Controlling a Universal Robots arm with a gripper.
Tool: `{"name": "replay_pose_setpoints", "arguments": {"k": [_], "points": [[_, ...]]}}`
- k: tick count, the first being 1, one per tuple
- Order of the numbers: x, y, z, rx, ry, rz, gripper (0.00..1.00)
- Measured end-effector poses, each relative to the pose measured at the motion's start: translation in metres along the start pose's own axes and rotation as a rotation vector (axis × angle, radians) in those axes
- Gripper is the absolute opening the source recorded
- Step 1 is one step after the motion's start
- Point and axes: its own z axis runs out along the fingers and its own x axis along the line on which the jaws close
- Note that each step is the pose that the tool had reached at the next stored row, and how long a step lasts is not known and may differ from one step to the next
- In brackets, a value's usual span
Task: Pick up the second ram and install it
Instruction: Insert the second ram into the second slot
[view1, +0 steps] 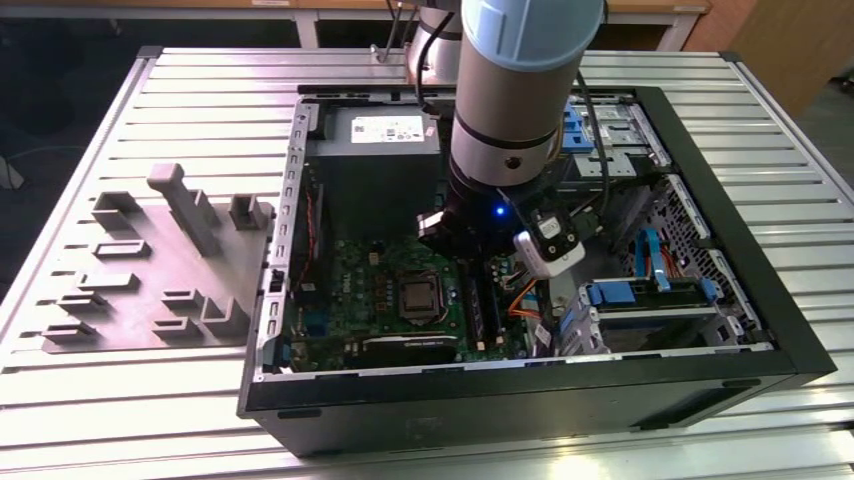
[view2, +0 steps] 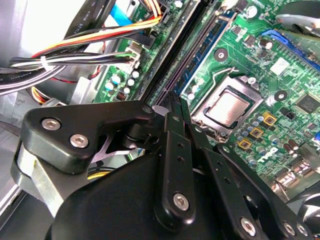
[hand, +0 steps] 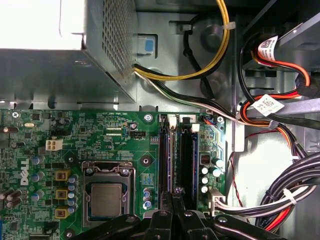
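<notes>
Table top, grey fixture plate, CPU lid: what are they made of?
Table top: likely bare aluminium, silvery ribbed slats. Grey fixture plate: matte, uniform grey with blocky holders, perhaps plastic or printed; uncertain. CPU lid: metal, dull silver sheen.

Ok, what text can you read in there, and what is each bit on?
Nothing I can quote line by line.
Power supply label: print too small to read.
Cable tags: white, barcode and print, too small to read.
Board: fine white part markings, too small to read.
Logo: white maker's mark at the board's edge, left unquoted.
</notes>
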Motion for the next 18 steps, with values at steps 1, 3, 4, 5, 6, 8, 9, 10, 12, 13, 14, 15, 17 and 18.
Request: {"name": "replay_pose_setpoints", "arguments": {"k": [1,3,4,5,6,8,9,10,12,13,14,15,17,18], "points": [[0.0000,0.0000,0.0000,-0.0001,0.0000,0.000,0.11],[0.0001,0.0000,0.0000,0.0000,0.0000,0.000,0.11],[0.0001,0.0000,0.0000,0.0000,0.0000,0.000,0.11],[0.0001,0.0000,0.0000,-0.0001,0.0000,0.002,0.11],[0.0000,0.0000,0.0000,0.0000,-0.0001,0.005,0.11],[-0.0005,0.0000,0.0000,0.0002,-0.0003,0.012,0.11],[-0.0007,-0.0001,0.0000,0.0003,-0.0004,0.016,0.11],[-0.0009,0.0000,0.0001,0.0003,-0.0006,0.019,0.11],[-0.0012,0.0000,0.0000,0.0004,-0.0007,0.024,0.11],[-0.0012,0.0000,0.0000,0.0004,-0.0007,0.025,0.11],[-0.0013,0.0000,0.0000,0.0005,-0.0007,0.025,0.11],[-0.0013,0.0000,0.0002,0.0006,-0.0007,0.025,0.11],[-0.0013,-0.0001,0.0011,0.0004,-0.0008,0.025,0.11],[-0.0012,-0.0001,0.0014,0.0005,-0.0007,0.025,0.11]]}}
